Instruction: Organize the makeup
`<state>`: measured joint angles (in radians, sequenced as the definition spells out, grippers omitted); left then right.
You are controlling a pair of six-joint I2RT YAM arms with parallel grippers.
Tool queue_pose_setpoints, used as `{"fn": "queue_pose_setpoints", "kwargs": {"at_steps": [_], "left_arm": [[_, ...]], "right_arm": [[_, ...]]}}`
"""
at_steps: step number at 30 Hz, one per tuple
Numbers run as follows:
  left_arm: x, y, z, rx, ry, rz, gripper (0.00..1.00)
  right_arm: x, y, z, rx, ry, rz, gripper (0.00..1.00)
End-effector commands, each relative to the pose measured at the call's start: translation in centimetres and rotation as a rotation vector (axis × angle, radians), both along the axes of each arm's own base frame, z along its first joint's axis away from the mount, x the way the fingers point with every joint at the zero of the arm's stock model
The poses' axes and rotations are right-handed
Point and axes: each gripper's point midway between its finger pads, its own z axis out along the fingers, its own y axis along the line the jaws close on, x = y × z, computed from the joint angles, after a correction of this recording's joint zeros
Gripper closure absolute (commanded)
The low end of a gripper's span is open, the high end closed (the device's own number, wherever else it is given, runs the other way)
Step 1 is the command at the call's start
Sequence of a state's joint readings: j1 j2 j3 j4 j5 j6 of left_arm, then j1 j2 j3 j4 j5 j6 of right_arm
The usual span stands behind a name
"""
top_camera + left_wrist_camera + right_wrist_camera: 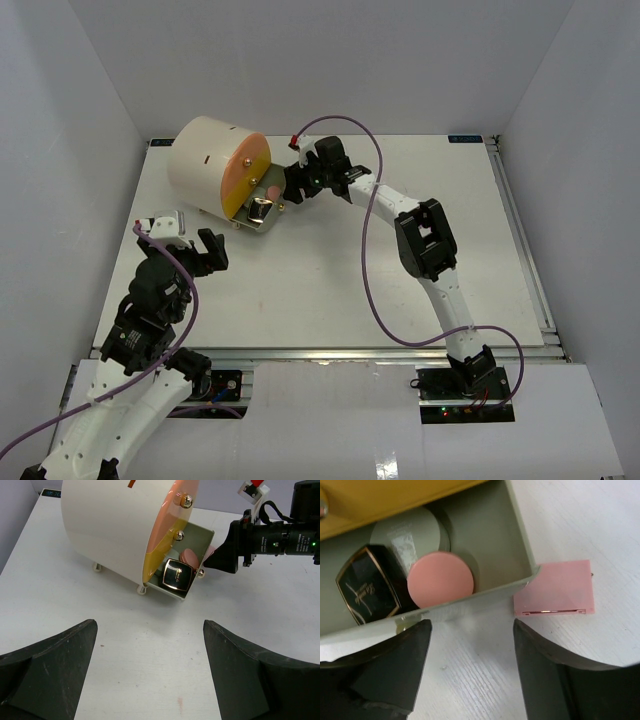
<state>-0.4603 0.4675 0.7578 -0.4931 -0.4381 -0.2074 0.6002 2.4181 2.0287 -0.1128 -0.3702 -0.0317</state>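
Clear round jar (405,535) half hidden behind pink pad (440,579) and black-gold compact (367,590), in open drawer (515,535). Pink flat case (555,587) just outside, on white table (330,290). Right gripper (472,630), left gripper (150,625): spread apart, empty.

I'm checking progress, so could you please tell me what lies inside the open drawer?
A black-gold compact, a pink round pad and a pale round jar partly behind them. Anything deeper is covered.

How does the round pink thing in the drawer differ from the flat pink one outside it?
The round pink pad is a disc; the flat pink case is rectangular. The pad sits inside the open drawer beside a black compact; the case lies on the table outside. Both are pink.
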Motion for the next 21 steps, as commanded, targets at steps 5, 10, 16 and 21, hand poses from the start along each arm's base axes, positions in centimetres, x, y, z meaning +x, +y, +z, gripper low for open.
{"fn": "queue_pose_setpoints", "kwargs": {"at_steps": [5, 10, 16, 21], "left_arm": [[0.2, 0.1, -0.4, -0.006, -0.003, 0.013, 0.02], [0.3, 0.1, -0.4, -0.004, 0.0, 0.014, 0.02], [0.4, 0.1, -0.5, 0.001, 0.006, 0.018, 0.02], [0.5, 0.2, -0.7, 0.004, 0.017, 0.027, 0.02]], "right_arm": [[2.0, -4.0, 0.6, -0.082, -0.15, 0.069, 0.1], [4.8, -5.1, -0.4, -0.091, -0.128, -0.077, 0.1], [8.4, -5.1, 0.9, 0.005, -0.118, -0.279, 0.15], [11.2, -4.6, 2.1, 0.096, -0.153, -0.394, 0.23]]}}
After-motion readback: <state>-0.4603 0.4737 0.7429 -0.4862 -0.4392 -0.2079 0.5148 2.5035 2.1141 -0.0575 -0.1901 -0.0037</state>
